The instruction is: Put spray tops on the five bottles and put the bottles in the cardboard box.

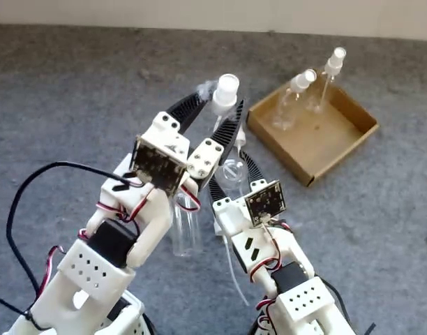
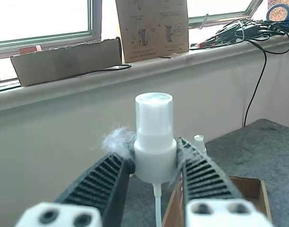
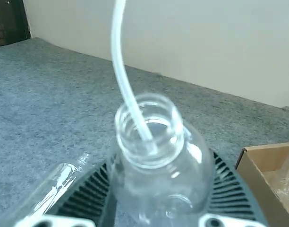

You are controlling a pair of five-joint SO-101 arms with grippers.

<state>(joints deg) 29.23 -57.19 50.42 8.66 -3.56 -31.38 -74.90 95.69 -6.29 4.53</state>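
Observation:
My left gripper is shut on a white spray top, held above a clear bottle. The top's thin tube hangs down into the bottle's open neck. My right gripper is shut on that bottle, holding it upright. The cardboard box lies to the right, with two capped bottles standing in it. Another uncapped bottle lies on the carpet between the arms.
A loose thin tube lies on the grey carpet by the right arm. A black cable loops at the left. A wall and window sill stand beyond the table.

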